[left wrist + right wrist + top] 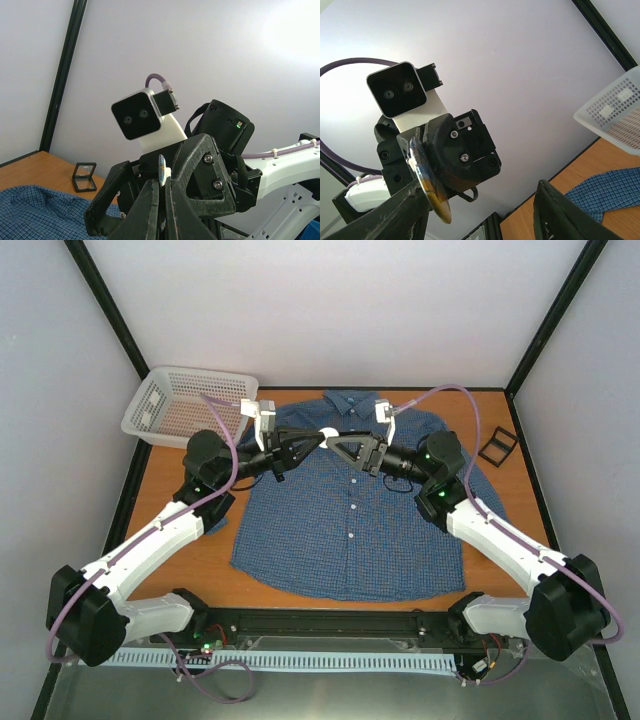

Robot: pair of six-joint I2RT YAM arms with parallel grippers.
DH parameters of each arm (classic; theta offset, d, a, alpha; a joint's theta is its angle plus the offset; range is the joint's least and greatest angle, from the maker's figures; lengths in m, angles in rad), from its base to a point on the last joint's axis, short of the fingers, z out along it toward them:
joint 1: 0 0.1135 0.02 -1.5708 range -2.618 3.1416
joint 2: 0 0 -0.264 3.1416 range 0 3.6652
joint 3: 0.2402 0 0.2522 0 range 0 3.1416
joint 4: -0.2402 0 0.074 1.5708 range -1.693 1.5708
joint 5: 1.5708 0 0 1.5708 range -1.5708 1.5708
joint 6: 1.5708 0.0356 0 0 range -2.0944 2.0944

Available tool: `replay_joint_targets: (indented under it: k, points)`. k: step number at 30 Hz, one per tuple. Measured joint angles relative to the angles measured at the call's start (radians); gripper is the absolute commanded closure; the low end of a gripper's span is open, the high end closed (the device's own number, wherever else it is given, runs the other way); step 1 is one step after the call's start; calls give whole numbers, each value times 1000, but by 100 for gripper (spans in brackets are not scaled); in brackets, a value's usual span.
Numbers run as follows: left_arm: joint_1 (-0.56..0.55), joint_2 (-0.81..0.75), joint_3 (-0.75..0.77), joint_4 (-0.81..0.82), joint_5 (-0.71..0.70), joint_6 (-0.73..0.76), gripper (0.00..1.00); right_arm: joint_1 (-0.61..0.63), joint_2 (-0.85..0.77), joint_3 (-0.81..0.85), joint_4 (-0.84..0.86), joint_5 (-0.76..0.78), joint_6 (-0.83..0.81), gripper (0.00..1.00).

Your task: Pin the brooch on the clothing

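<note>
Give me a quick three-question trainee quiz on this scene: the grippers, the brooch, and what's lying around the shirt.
1. Fill in: the right gripper has its jaws ___.
2. What holds the brooch? A: the left gripper. B: the right gripper. C: nothing, it lies on the table.
3. True or false: the small black box lies beside the shirt, not on it.
Key: 1 open; 2 A; 3 true.
</note>
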Motion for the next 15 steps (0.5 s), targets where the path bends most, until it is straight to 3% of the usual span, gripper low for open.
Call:
replay_joint_targets:
  k: [9, 15]
  points:
    - [8, 4, -6, 3, 7, 1, 99, 4, 29, 20, 2, -8, 22, 51]
    - [11, -5, -14, 9, -1, 6, 99, -2, 45, 30, 0, -44, 6, 24]
